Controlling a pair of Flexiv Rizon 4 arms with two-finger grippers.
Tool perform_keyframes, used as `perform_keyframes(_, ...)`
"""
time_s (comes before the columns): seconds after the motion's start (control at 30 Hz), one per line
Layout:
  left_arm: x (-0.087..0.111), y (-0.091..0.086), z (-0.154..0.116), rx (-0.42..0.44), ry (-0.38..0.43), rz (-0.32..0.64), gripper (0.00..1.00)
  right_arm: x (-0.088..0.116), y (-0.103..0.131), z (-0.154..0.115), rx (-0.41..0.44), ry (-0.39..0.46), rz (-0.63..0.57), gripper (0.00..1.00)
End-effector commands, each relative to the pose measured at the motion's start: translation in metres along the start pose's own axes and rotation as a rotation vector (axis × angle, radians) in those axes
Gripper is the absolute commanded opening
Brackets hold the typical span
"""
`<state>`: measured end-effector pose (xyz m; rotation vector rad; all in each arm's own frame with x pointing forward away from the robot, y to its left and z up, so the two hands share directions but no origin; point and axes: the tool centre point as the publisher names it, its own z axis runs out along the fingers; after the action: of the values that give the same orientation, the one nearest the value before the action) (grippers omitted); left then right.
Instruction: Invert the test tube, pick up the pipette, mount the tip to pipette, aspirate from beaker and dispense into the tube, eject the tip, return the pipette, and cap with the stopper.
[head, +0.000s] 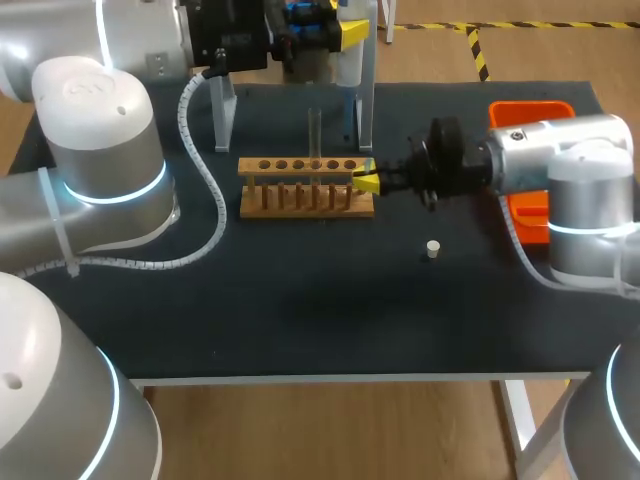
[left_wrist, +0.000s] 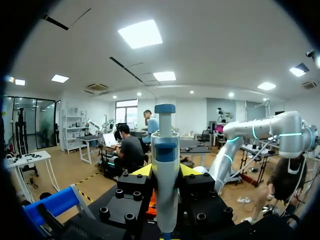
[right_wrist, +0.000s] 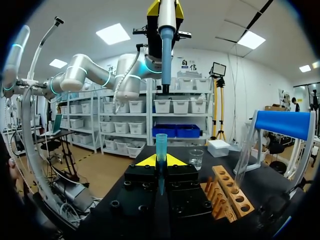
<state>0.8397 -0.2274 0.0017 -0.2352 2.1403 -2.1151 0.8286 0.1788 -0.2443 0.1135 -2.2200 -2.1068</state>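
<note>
- While the left gripper (left_wrist: 166, 171) sits at upper centre of the head view, its jaws clamp the pipette (left_wrist: 165, 145) from both sides.
- Right gripper (right_wrist: 160, 161) pinches the blue tip (right_wrist: 161, 146), directly below the pipette.
- Tube (head: 315, 130) upright in the rack (head: 305, 190), mid-frame; right gripper at the rack's right end.
- Stopper (head: 432, 249) on the table (head: 300, 310), lower right of the rack.
- Beaker (right_wrist: 196, 159) just ahead of the right gripper.

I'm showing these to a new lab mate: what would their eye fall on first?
First, the blue and white pipette clamped in the left gripper, raised above the table's far side. Next, the right gripper at the end of the wooden rack, holding a blue pipette tip with its open end up toward the pipette. A lone test tube stands in the rack, and a small white stopper lies apart on the table.
</note>
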Motion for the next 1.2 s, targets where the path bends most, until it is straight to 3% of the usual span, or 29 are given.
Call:
perform_keyframes(0.03, 0.000, 0.000, -0.001, 0.002, 0.002, 0.000, 0.00, -0.004, 0.003, 0.005, 0.011, 0.002, -0.003, 0.00)
perform_keyframes(1.2, 0.000, 0.000, -0.001, 0.002, 0.002, 0.000, 0.00, -0.015, 0.027, 0.029, 0.018, 0.008, -0.042, 0.00)
